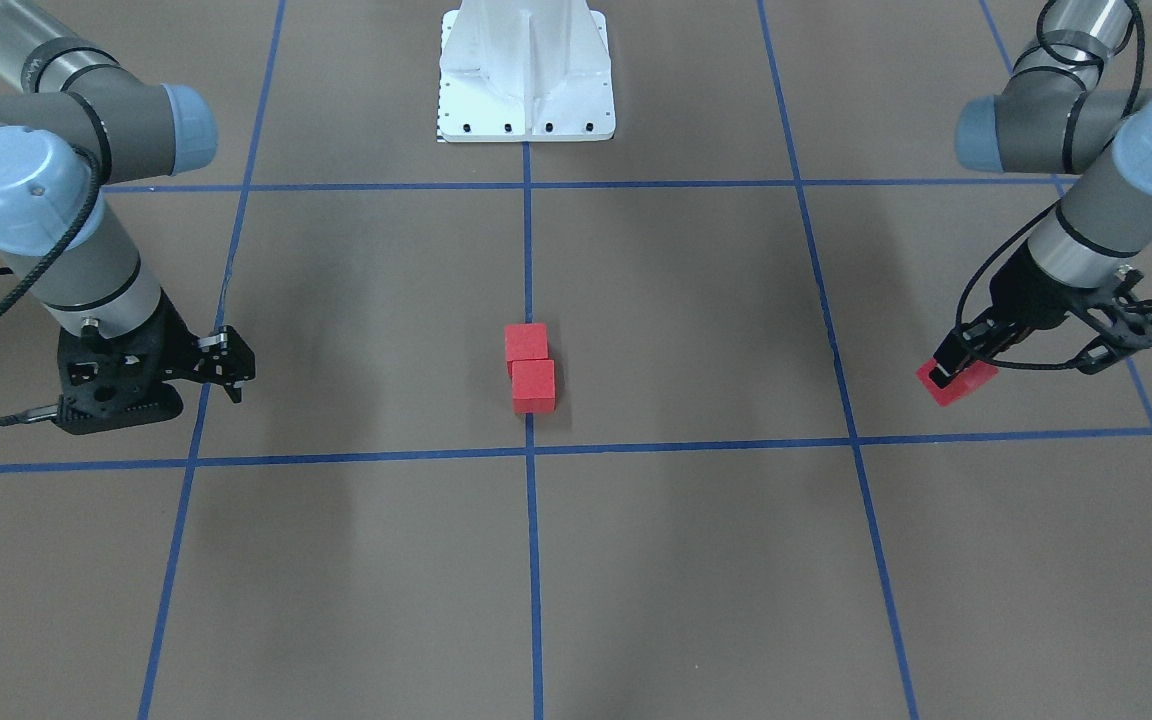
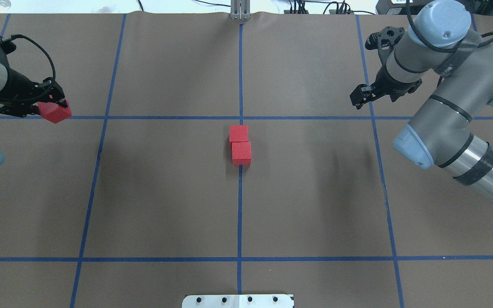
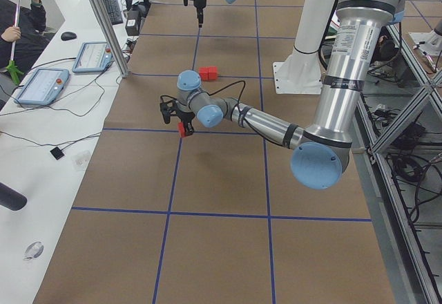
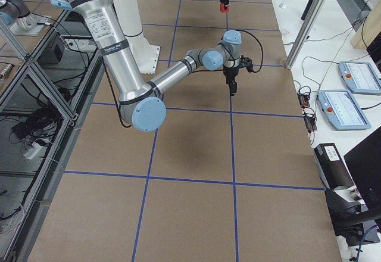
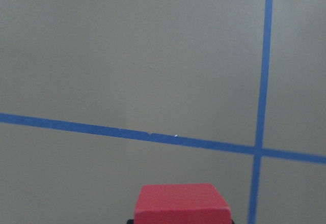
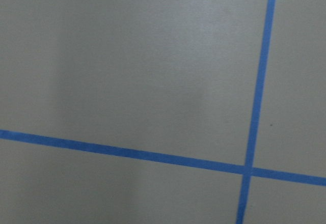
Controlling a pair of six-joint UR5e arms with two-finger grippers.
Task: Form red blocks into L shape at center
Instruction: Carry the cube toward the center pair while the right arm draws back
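Because the red blocks appeared light, rigid and matte, each was best pinched across two opposite flat faces. Two lay touching, slightly offset, on the blue line at the center; the third block was clamped in the left gripper, well apart. The right gripper carried nothing and was open.

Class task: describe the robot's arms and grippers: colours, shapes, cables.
The left arm and right arm are silver-grey tubes with pale blue joint caps and black bands. The left gripper and right gripper are black; a black cable loops along each.
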